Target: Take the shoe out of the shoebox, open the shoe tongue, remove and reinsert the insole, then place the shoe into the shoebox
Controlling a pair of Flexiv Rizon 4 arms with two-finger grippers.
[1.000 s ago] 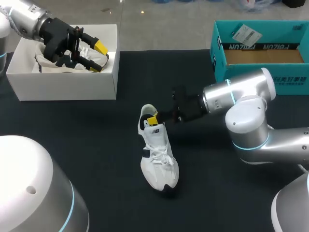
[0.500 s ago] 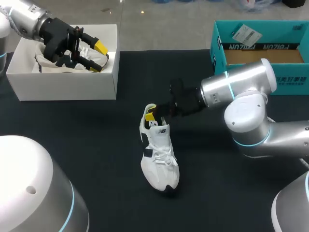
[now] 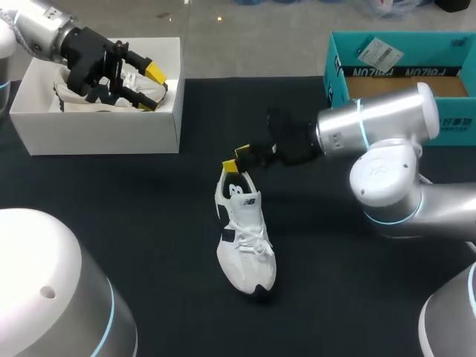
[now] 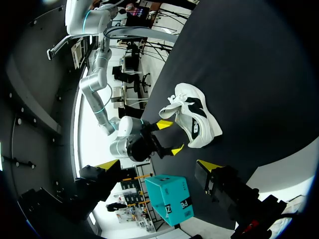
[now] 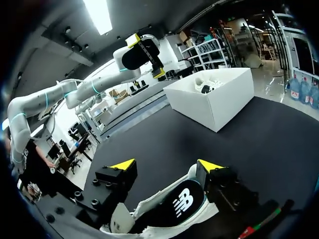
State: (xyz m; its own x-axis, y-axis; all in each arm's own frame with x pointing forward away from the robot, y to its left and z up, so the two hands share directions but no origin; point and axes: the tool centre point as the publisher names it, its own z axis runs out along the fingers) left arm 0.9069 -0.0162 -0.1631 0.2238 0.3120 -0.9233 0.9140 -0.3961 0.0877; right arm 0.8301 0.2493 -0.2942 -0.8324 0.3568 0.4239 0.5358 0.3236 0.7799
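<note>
Black counter [image 3: 149, 223] carries everything. Right arm [image 3: 372, 130] comes in from the right and reaches toward the middle. Left arm [image 3: 41, 30] sits at the far left corner.

White box [image 3: 97, 134] stands at the counter's far left, open on top, with a second shoe [image 3: 74, 95] lying inside. Teal box [image 3: 349, 104] stands at the far right, also open, with a brown floor showing inside.

White shoe [image 3: 245, 238] with a black patch on its side lies on the counter near the middle, well apart from both boxes. It is upright on its sole, heel toward the far side, toe toward the robot, laces done up.

Right tool [image 3: 236, 158] hangs just over the heel, fingers wide. In the right wrist view the heel collar sits low between the two fingers and is not clamped.

Left tool [image 3: 152, 88] hovers over the white box above the second shoe, fingers wide, holding nothing.
</note>
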